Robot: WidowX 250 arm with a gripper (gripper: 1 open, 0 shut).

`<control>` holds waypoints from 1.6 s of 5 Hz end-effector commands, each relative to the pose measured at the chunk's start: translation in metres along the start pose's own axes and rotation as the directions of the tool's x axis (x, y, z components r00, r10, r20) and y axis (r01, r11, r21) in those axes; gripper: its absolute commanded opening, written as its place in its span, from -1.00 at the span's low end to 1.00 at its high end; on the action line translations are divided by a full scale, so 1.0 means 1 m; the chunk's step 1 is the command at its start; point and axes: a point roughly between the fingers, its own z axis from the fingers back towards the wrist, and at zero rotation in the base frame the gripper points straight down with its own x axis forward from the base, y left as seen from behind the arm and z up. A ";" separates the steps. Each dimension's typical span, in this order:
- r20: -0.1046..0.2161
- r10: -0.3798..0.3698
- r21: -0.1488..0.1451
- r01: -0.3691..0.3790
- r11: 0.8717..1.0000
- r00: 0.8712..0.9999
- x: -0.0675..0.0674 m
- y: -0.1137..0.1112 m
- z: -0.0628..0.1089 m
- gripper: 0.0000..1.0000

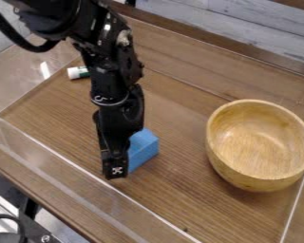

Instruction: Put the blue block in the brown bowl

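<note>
A wooden table (180,95) holds the empty brown bowl (258,144) at right. Left of it, the black gripper (117,167) points down with jaws wide, gripping nothing; the blue block (142,150) sits on the table against its right side. Grasping, carrying and dropping all remain.

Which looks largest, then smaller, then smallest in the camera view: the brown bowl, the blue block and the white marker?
1. Brown bowl, by far the widest.
2. Blue block, beside the arm.
3. White marker, partly hidden behind the arm and farther from the camera, so ranking it below the block is unsure.
</note>
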 end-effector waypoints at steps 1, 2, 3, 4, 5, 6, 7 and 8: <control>0.035 0.001 0.039 -0.002 0.999 0.999 0.007 0.009 0.007 -1.00; 0.040 -0.001 0.039 0.000 0.999 0.999 0.008 0.009 0.008 -1.00; 0.044 -0.002 0.038 0.000 0.999 0.999 0.009 0.009 0.009 -1.00; 0.048 -0.003 0.038 0.001 0.999 0.999 0.011 0.009 0.010 -1.00; 0.052 -0.004 0.037 0.002 0.999 0.999 0.012 0.010 0.012 -1.00; 0.056 -0.004 0.036 0.002 0.999 0.998 0.013 0.010 0.013 -1.00; 0.060 -0.005 0.036 0.003 0.999 0.998 0.014 0.010 0.014 -1.00; 0.064 -0.007 0.036 0.004 0.999 0.998 0.015 0.010 0.015 -1.00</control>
